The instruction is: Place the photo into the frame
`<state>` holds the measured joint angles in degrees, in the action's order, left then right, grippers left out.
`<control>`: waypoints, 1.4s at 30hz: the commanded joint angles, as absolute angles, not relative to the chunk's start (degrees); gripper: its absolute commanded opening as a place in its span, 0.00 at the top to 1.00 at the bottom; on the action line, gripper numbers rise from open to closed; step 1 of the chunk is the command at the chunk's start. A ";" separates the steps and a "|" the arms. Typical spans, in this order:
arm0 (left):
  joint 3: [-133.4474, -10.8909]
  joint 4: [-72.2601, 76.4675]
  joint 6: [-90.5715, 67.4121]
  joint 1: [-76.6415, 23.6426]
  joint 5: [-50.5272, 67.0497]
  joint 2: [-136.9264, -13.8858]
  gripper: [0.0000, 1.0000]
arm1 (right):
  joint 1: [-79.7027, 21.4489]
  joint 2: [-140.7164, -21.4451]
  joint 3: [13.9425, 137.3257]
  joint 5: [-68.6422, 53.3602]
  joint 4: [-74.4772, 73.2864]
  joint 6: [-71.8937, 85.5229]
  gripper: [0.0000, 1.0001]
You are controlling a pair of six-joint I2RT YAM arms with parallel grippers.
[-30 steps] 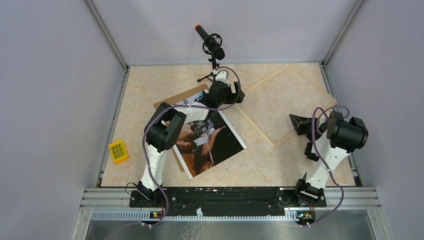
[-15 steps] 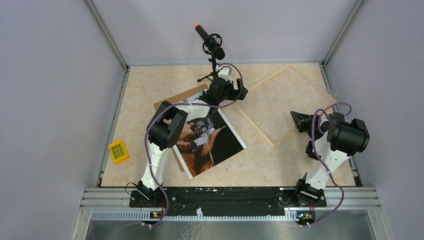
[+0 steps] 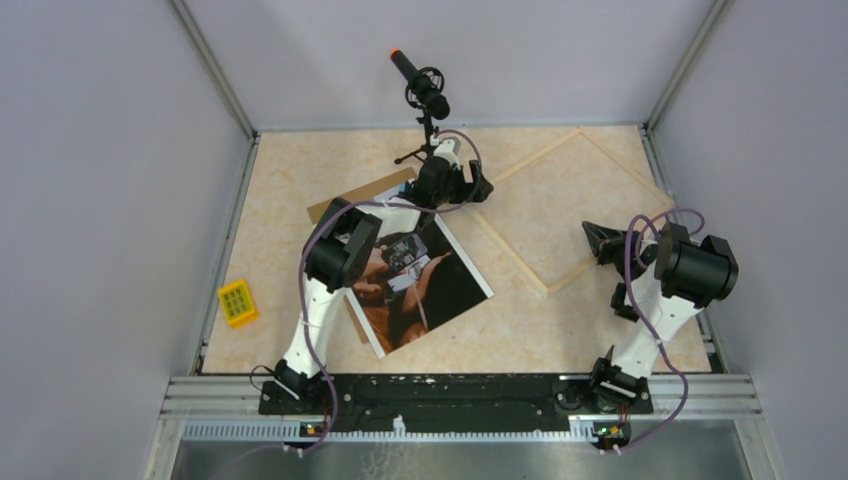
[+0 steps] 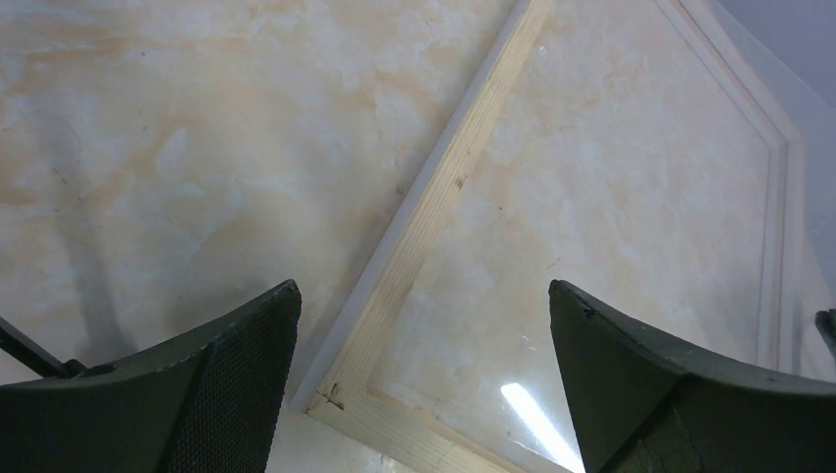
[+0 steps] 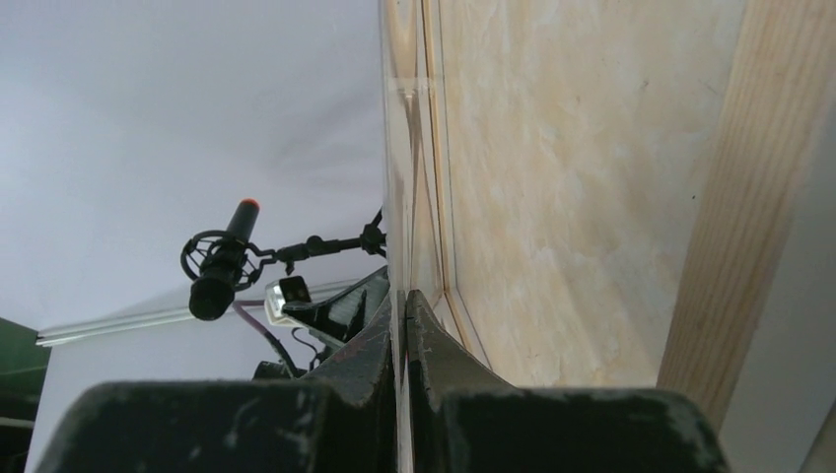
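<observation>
Pretty clearly a robotics lab test cell, not anyone's home. Two small robot arms, the left one (image 3: 330,262) and the right one (image 3: 690,272), are bolted to an aluminium rail (image 3: 200,395) at the near edge of a marble-look counter (image 3: 290,175). Plain grey panel walls (image 3: 120,200) box the counter in on three sides, with metal corner posts (image 3: 215,70). There's a microphone (image 3: 420,85) in a shock mount on a little stand at the back, and loose purple cables (image 3: 640,240) looping off the arms.

Marbled table (image 3: 290,180) — frame (image 3: 572,205), board (image 3: 350,197), yellow block (image 3: 238,302)
</observation>
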<state>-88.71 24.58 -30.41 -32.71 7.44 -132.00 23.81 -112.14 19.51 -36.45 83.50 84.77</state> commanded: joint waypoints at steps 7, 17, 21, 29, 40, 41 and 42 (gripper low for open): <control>-86.31 28.14 -36.19 -32.94 11.24 -131.52 0.02 | 23.00 -112.17 19.08 -34.12 89.21 84.95 1.00; -85.87 28.58 -36.89 -32.92 12.40 -131.57 0.02 | 21.14 -112.28 18.63 -32.62 88.77 83.77 1.00; -85.78 28.65 -36.85 -32.83 12.44 -131.45 0.02 | 21.03 -111.49 17.71 -32.61 88.22 82.68 1.00; -85.63 28.94 -36.96 -32.86 12.44 -131.36 0.02 | 20.61 -111.21 17.22 -31.91 87.31 81.61 1.00; -85.61 29.13 -37.62 -32.96 12.94 -131.75 0.02 | 20.17 -110.52 17.41 -31.96 89.06 84.49 1.00; -85.63 29.10 -37.68 -32.96 13.04 -131.82 0.02 | 19.99 -110.53 17.28 -31.85 89.09 84.45 1.00; -85.61 29.09 -37.81 -32.88 13.10 -131.83 0.02 | 19.81 -110.54 17.22 -31.82 89.38 84.51 1.00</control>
